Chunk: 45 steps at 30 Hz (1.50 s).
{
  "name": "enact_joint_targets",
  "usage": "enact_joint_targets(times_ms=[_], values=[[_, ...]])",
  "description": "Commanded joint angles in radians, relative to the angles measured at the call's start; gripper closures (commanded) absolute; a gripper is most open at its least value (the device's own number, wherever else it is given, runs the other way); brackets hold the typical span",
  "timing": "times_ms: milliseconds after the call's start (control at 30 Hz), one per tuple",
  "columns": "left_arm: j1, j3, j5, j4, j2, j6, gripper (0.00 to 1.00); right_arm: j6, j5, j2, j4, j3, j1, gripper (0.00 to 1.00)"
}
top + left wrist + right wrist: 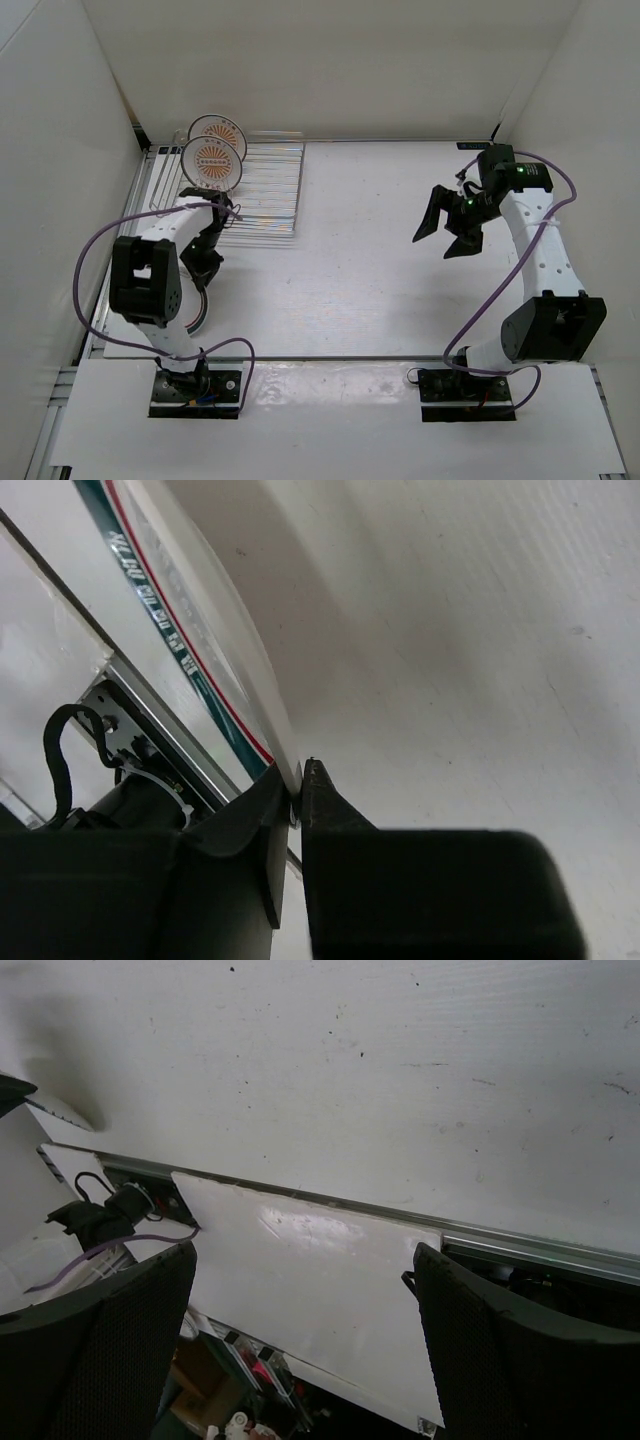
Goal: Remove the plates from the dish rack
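Note:
The silver wire dish rack (268, 190) stands at the far left. Two white plates with orange sunbursts stand upright in its back left end, one (218, 130) behind the other (212, 163). My left gripper (204, 272) is near the table's left edge, in front of the rack. It is shut on the rim of the third plate (205, 640), which has a pale face and a teal and red striped rim. A sliver of that plate (198, 316) shows beside the left arm. My left gripper (298, 792) pinches its edge. My right gripper (446, 230) is open and empty above the right side of the table, also in the right wrist view (300, 1300).
White walls enclose the table on three sides. A metal rail (520, 1245) and a white board (330, 400) run along the near edge by the arm bases. Purple cables (90, 260) loop off both arms.

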Motion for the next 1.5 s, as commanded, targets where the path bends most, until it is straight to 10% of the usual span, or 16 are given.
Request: enact_joint_targets(times_ms=[0, 400, 733, 1033, 1233, 1467], values=[[0.016, 0.04, -0.016, -0.404, 0.02, -0.023, 0.79, -0.014, -0.007, -0.024, -0.091, 0.007, 0.007, 0.1], [0.09, 0.122, -0.016, -0.384, 0.059, 0.03, 0.33, -0.018, 0.004, -0.024, -0.091, 0.015, 0.021, 0.1], [0.151, 0.396, 0.096, -0.45, 0.007, 0.018, 0.33, -0.017, 0.008, -0.024, -0.087, 0.015, 0.022, 0.1], [0.306, 0.37, 0.67, 0.538, -0.176, -0.09, 0.1, -0.018, 0.008, -0.008, -0.09, 0.032, 0.022, 0.1], [0.314, 0.878, 0.731, 0.348, 0.191, -0.158, 0.06, -0.017, 0.005, 0.003, -0.085, 0.04, 0.021, 0.1], [0.295, 0.867, 0.73, 0.487, 0.341, -0.295, 0.04, -0.014, 0.025, -0.011, -0.085, 0.043, 0.016, 0.1]])
